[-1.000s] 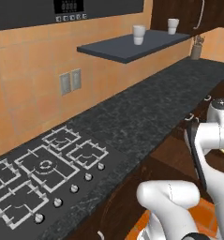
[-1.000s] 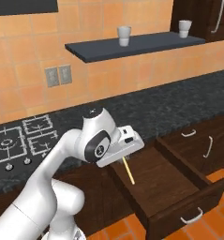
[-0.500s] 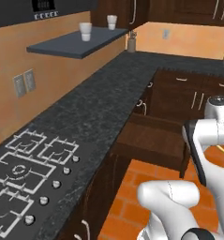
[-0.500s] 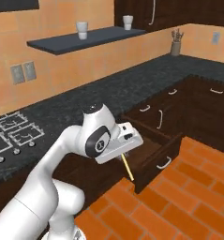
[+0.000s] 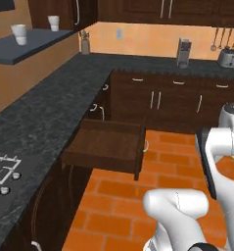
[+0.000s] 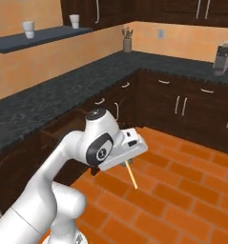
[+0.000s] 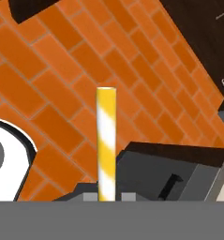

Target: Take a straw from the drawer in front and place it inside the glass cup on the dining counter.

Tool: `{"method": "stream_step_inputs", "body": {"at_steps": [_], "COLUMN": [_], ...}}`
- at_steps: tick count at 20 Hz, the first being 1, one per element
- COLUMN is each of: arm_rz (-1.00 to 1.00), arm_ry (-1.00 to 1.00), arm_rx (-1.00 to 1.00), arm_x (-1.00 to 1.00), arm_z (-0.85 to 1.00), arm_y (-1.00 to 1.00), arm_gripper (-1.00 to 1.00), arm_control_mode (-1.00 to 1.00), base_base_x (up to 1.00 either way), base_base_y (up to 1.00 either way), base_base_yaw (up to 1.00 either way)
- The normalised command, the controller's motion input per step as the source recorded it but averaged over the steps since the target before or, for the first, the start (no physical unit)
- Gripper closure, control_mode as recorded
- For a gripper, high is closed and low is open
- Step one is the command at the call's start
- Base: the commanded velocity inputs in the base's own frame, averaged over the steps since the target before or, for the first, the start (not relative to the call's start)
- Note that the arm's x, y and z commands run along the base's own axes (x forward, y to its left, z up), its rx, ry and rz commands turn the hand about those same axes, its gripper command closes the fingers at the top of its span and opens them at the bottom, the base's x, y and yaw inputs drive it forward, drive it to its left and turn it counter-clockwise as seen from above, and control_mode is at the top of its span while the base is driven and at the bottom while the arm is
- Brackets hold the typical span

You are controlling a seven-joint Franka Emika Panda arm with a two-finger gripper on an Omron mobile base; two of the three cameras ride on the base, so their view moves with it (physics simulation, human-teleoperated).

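The gripper [image 6: 126, 163] is clamped on the straw [image 6: 131, 174] at centre frame, the drawer [image 5: 108, 145] left open (the cup drop-off remains).

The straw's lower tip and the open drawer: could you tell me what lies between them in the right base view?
Bare orange brick floor lies between the straw and the drawer in the right base view, apart from the robot's own arm.

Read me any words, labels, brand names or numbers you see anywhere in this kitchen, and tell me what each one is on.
None: no readable text anywhere.
The two white cups on the dark wall shelf, the silver toaster and the yellow-and-white striped straw carry no lettering.
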Motion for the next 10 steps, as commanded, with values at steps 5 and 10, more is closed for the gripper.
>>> {"method": "stream_step_inputs", "body": {"at_steps": [5, 10], "arm_rz": [0.0, 0.0], "arm_ry": [0.0, 0.0], "arm_rx": [0.0, 0.0], "arm_x": [0.0, 0.0], "arm_z": [0.0, 0.0], "arm_y": [0.0, 0.0], "arm_gripper": [1.0, 1.0], "arm_control_mode": [1.0, 1.0], "base_base_x": [0.42, 0.77], "base_base_y": [-0.64, -0.26], "base_base_yaw": [-0.29, -0.29]}}
